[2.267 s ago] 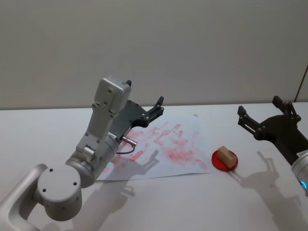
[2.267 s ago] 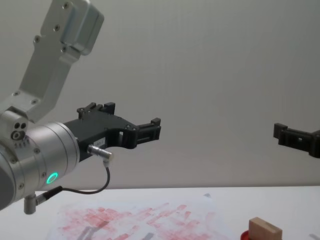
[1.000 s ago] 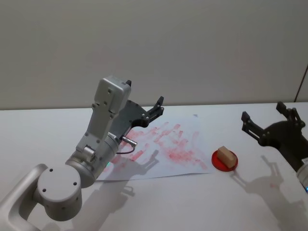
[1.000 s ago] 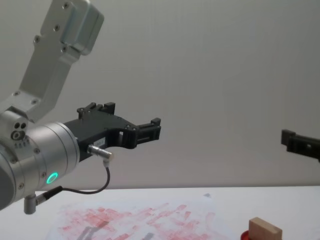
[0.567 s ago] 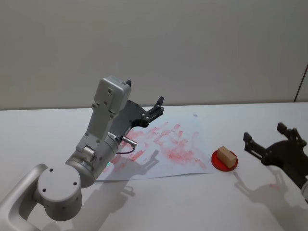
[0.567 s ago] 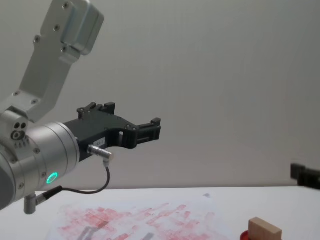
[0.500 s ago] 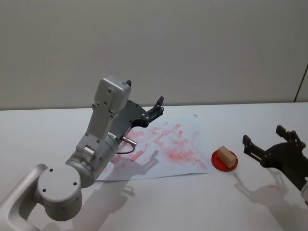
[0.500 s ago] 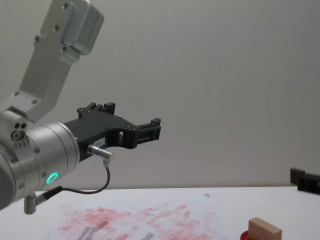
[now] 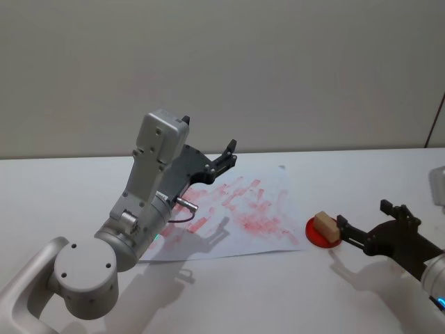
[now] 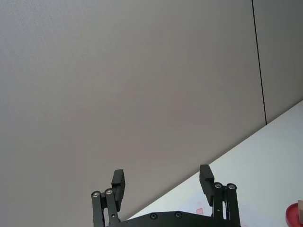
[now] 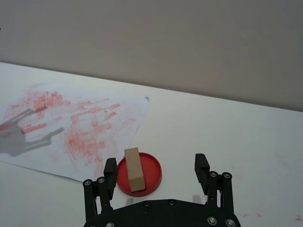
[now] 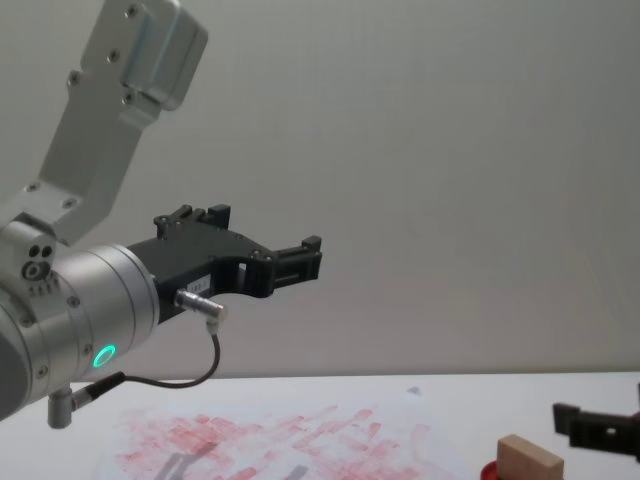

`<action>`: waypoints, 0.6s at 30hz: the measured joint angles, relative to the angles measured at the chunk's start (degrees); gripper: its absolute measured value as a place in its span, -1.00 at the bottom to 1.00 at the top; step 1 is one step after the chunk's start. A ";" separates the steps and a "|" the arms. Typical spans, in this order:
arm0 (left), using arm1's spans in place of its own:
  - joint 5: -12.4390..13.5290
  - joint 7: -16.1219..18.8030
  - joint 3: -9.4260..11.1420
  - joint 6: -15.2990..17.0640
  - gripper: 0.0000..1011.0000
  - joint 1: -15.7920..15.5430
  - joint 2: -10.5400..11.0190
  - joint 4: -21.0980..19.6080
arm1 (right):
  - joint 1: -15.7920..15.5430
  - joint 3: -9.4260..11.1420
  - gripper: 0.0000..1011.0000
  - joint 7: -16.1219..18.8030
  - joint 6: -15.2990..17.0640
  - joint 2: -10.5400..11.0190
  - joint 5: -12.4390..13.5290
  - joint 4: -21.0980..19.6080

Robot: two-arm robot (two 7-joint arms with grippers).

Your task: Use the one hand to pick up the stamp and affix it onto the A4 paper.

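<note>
The stamp is a small tan wooden block standing on a round red ink pad, just right of the A4 paper with its many red prints. My right gripper is open, low over the table, right beside the stamp on its right. In the right wrist view the stamp sits close to one finger of the right gripper, off-centre in the gap and just beyond the tips. My left gripper hangs open above the paper's far-left part, holding nothing.
The white table stretches around the paper, with a plain wall behind. My left arm's large grey body rises over the paper's left side. A thin dark line runs down the wall at the far right.
My right gripper has come down from well above the table and moved left, ending beside the stamp. The left arm, stamp and paper have not moved.
</note>
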 joint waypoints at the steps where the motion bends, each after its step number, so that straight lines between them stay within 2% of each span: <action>1: 0.00 0.00 0.00 0.00 0.98 0.00 0.00 0.00 | 0.71 -0.18 0.98 0.66 0.46 -0.30 -0.40 0.87; 18: 0.00 0.00 0.00 0.00 0.98 0.00 0.00 0.00 | 6.89 -2.35 0.98 6.76 4.30 -3.54 -5.15 8.13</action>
